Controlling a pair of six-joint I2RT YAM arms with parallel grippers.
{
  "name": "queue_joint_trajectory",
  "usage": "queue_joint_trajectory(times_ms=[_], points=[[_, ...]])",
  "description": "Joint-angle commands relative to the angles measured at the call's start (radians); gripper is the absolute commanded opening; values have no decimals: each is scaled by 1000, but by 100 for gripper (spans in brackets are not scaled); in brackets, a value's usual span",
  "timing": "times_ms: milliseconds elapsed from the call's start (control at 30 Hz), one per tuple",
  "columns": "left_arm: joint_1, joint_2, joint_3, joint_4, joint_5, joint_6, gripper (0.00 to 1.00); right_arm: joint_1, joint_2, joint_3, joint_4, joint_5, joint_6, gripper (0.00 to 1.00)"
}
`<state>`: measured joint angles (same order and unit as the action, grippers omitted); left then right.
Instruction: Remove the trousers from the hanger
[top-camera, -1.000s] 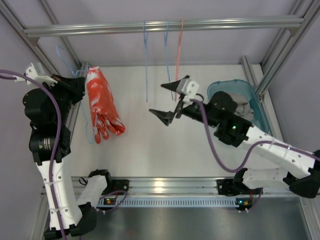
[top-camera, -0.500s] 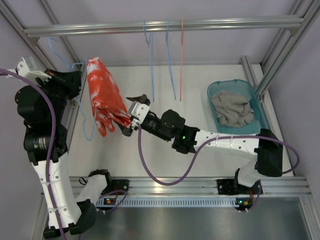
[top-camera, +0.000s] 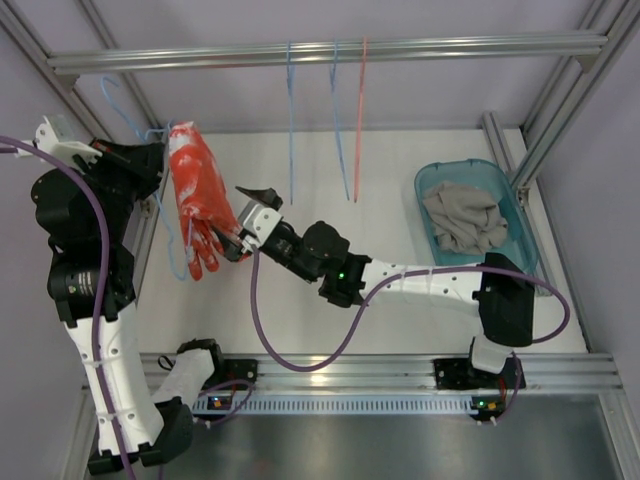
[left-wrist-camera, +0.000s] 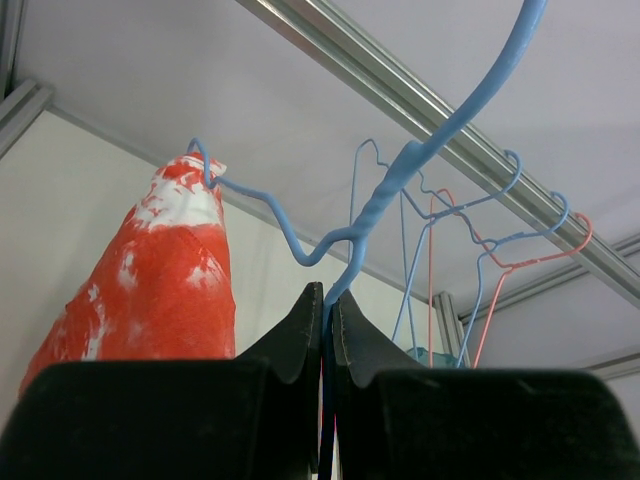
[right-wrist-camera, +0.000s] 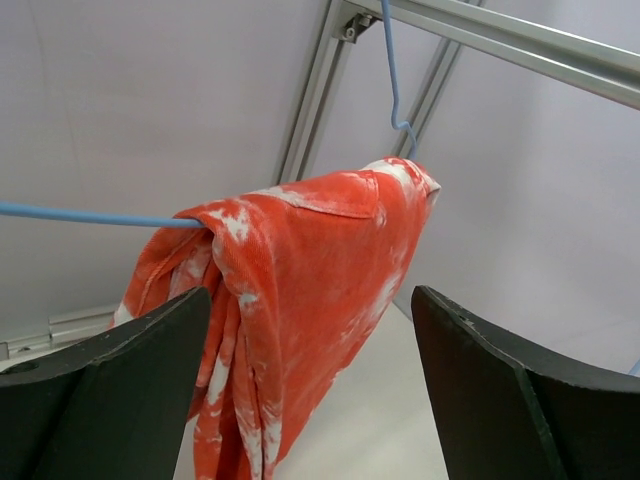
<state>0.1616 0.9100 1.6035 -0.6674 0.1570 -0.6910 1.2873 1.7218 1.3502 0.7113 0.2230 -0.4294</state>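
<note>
While left gripper (left-wrist-camera: 328, 300) clamps the hanger (left-wrist-camera: 385, 195), trousers (right-wrist-camera: 300, 260) droop legs-down — right gripper (right-wrist-camera: 312, 300) agape.

Orange-red trousers (top-camera: 195, 200), mottled with white, hang folded over a light-blue wire hanger (left-wrist-camera: 372, 210), the legs trailing down in a loose bunch. The hanger is held aloft at the far left, its twisted neck pinched between the closed fingers of the left tool (left-wrist-camera: 328, 300), its hook curving up. From the right wrist, the fabric drapes thickly across the hanger's bar.
</note>
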Motion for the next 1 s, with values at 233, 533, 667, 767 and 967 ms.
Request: queue_joint_trajectory(times_ms=[233,533,667,767,967], points=[[10,-11,56,193,16,-48,0,26,10,12,105,-57,-9,72],[18,-10,45,195,18,-59,0,24,62,40,117,-62,-31,61],[19,-8,49,193,26,-67,0,17,100,59,140,-53,-61,60],[19,-11,46,195,29,-67,0,-3,128,99,126,-21,-54,58],[26,-17,36,193,38,-81,0,-20,171,150,114,12,-49,55]])
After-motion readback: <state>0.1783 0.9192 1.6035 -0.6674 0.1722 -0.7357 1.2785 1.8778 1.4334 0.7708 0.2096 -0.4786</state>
